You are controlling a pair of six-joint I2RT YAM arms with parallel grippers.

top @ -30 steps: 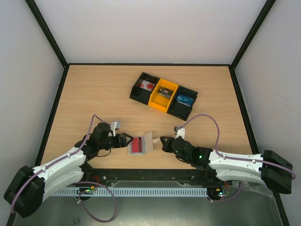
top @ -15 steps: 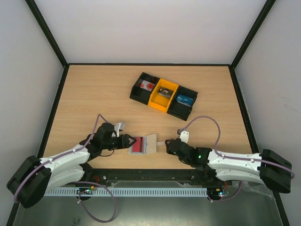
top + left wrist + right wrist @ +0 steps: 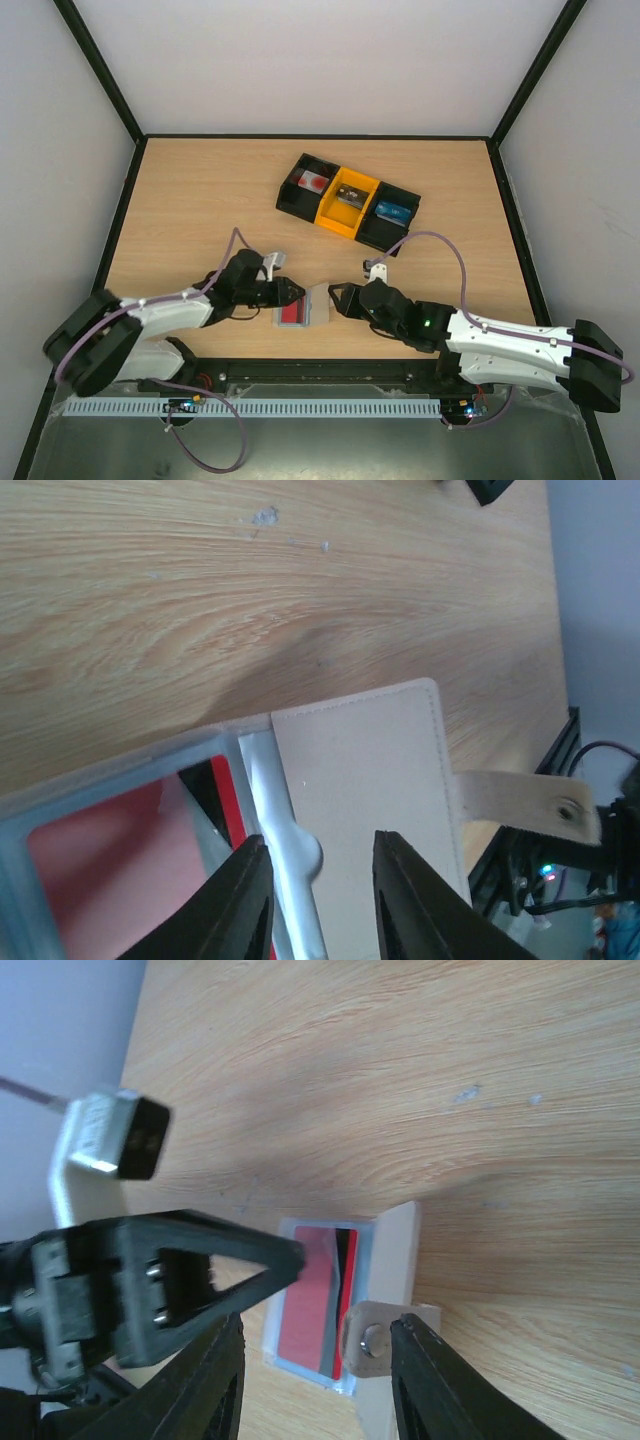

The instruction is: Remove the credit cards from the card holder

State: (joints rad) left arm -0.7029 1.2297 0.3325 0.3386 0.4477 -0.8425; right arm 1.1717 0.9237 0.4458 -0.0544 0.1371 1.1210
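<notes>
Red credit card (image 3: 292, 309) is seen inside the card holder (image 3: 313, 307). The right pincer (image 3: 336, 299) is held parted near its strap (image 3: 365, 1345). The left pincer (image 3: 297, 292) is partly open; whether it is moving cannot be judged.

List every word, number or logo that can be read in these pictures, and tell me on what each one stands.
No text can be read in any view.
Red card: the part that shows has a dark stripe but no visible print.
Holder: plain, with no lettering.
Tray: any marks on its contents are too small to read.
</notes>
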